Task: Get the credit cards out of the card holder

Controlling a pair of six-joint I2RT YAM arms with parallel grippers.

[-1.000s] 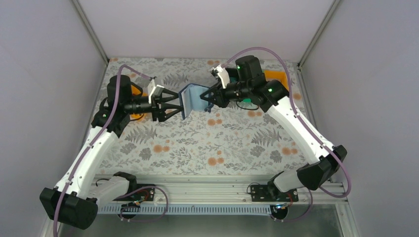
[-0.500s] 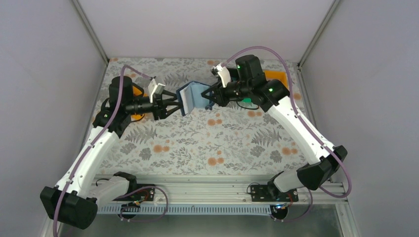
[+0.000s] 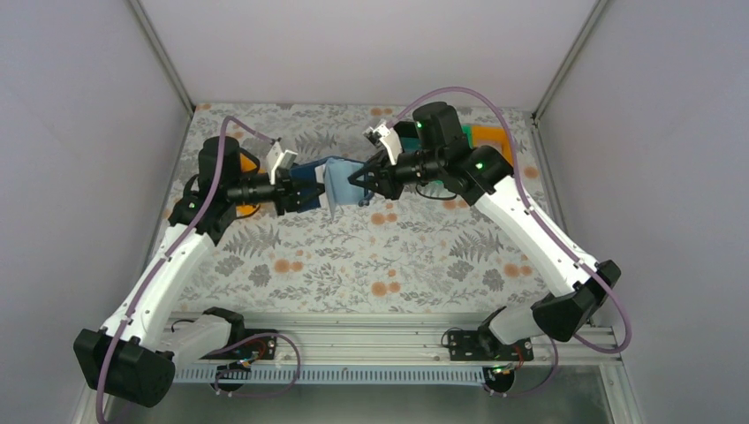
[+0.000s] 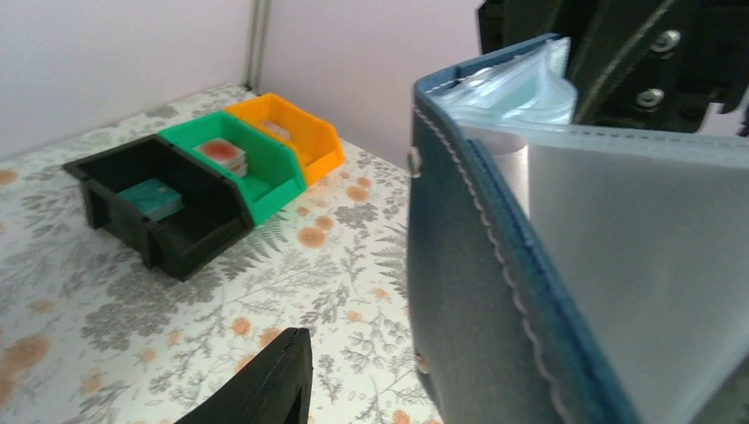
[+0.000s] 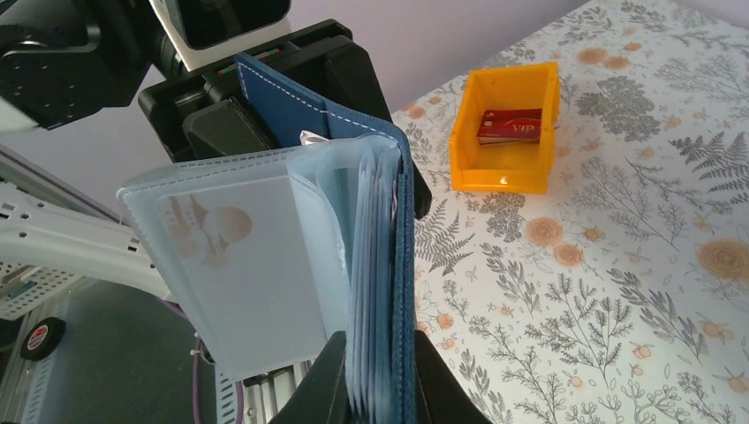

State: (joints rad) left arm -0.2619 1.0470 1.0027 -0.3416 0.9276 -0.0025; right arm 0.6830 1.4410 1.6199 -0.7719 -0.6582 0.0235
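Above the far counter (image 3: 353, 256), our right gripper (image 3: 358, 179) pinches the card holder (image 3: 336, 181); our left gripper (image 3: 311, 188) straddles its cover (image 4: 459, 265), not clamped. Uneven pulling could twist it free.

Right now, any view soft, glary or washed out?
Left wrist: the card holder sits too close, soft, its clear sleeve washed pale; the black bin behind is sharper. Right wrist: card holder sharp, orange bin readable. Top external: even light, no glare.
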